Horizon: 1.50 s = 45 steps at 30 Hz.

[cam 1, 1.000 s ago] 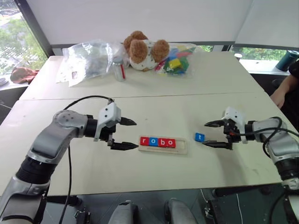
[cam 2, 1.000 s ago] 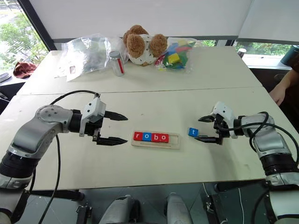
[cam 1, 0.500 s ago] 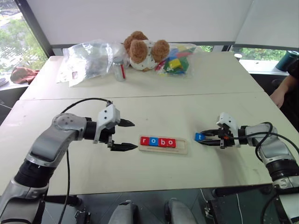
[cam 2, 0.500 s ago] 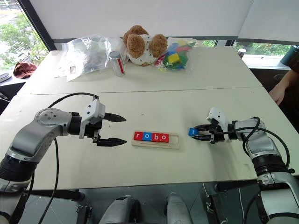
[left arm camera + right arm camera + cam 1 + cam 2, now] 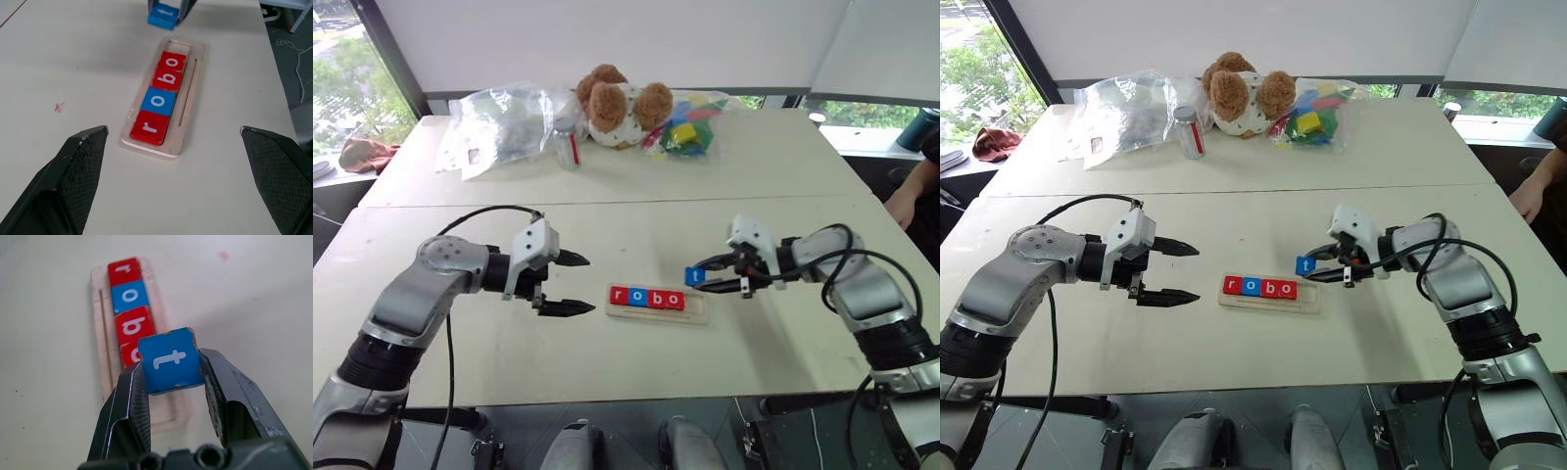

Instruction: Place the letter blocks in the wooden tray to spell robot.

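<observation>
Leftmost, the left pincer [image 5: 570, 284] is held wide apart and empty above the surface [image 5: 460, 343], just beside the wooden tray [image 5: 697, 311]. Four letter blocks [image 5: 646, 298] reading r, o, b, o are seated in it. Above its vacant right end, the blue t block [image 5: 694, 276] is clamped in the right pincer [image 5: 708, 277].

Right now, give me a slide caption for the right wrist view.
Right hand holds the blue t block above the wooden tray, approaching its one free slot.
</observation>
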### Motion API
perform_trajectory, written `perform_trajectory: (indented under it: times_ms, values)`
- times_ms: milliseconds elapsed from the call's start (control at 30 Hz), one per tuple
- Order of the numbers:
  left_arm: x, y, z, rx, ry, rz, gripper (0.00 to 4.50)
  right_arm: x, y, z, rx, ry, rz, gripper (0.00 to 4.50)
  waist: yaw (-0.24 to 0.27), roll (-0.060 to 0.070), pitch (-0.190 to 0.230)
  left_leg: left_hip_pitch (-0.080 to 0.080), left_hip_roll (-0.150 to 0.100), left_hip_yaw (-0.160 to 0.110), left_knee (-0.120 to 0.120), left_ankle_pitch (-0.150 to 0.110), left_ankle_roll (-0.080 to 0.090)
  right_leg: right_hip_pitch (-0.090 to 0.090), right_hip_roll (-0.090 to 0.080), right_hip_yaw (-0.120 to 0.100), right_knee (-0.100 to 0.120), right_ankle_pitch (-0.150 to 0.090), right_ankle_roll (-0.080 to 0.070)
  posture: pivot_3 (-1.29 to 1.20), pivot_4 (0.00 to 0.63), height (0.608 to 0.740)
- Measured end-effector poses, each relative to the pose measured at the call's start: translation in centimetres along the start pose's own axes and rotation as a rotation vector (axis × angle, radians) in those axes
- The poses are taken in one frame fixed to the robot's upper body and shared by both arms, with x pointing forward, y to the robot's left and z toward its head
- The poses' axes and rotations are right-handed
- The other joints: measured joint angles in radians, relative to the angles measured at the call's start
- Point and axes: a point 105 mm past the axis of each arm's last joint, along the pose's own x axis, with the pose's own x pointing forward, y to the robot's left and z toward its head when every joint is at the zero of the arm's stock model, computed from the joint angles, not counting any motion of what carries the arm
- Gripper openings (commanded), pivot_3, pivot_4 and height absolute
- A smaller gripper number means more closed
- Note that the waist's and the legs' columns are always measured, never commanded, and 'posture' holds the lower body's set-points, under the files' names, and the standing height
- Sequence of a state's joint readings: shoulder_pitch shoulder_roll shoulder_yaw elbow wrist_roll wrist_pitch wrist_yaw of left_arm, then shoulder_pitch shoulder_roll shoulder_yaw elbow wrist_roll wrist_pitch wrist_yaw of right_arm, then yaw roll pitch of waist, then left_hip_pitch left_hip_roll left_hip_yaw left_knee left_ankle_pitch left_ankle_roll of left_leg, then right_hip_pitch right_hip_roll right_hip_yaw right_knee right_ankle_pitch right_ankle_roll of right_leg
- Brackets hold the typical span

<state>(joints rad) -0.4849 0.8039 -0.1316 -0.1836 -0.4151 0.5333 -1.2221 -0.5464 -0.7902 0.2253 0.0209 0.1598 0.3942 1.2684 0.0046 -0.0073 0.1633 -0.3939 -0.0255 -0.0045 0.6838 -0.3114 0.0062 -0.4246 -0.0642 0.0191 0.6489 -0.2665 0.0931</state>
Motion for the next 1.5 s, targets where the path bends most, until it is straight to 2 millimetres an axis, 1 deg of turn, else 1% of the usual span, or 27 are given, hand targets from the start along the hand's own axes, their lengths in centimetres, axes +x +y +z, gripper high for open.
perform_trajectory:
  times_ms: [133,267,633,1100,1233,1500]
  values:
    - [0.0,0.0,-0.1,-0.005,0.001,0.007,4.50,0.0,0.3,-0.8,0.000,0.042,0.007,1.11,0.003,0.000,0.000,0.000,0.000,0.000,0.000,0.000,0.000,0.000,0.000,0.000,0.000,0.000,0.000,0.00,0.150,0.740]
    - [0.1,0.0,-0.3,-0.011,0.001,0.018,4.50,0.3,0.9,-1.2,0.005,0.048,0.035,1.11,0.002,0.000,0.000,0.000,0.000,0.000,0.000,0.000,0.000,0.000,0.001,0.000,0.000,0.000,0.000,0.00,0.150,0.740]
    - [0.4,0.0,-0.2,-0.011,-0.017,0.018,4.50,0.4,1.3,-1.6,-0.010,0.053,0.042,1.11,0.002,0.000,0.000,0.000,0.000,0.000,0.000,0.000,0.000,0.000,0.001,0.000,0.000,0.000,0.000,0.00,0.150,0.740]
    - [0.6,0.1,-0.2,-0.007,-0.018,0.024,4.50,0.5,1.1,-1.9,-0.007,0.057,0.022,1.11,0.001,0.000,0.000,0.000,0.000,0.000,0.000,0.000,0.000,0.000,0.001,0.000,0.000,0.000,0.000,0.00,0.150,0.740]
    - [0.6,0.1,-0.2,-0.006,-0.017,0.025,4.50,0.6,1.4,-2.3,0.005,0.061,0.028,1.11,0.001,0.000,0.000,0.000,0.001,0.000,0.000,0.000,0.000,0.000,0.001,0.000,0.000,0.000,0.000,0.00,0.150,0.740]
    - [0.6,0.2,-0.1,0.002,-0.021,0.032,4.50,0.6,1.3,-2.3,0.005,0.060,0.023,1.11,0.001,0.000,0.000,0.000,0.001,0.000,0.000,0.000,0.000,0.000,0.001,0.000,0.001,0.000,0.000,0.00,0.150,0.740]
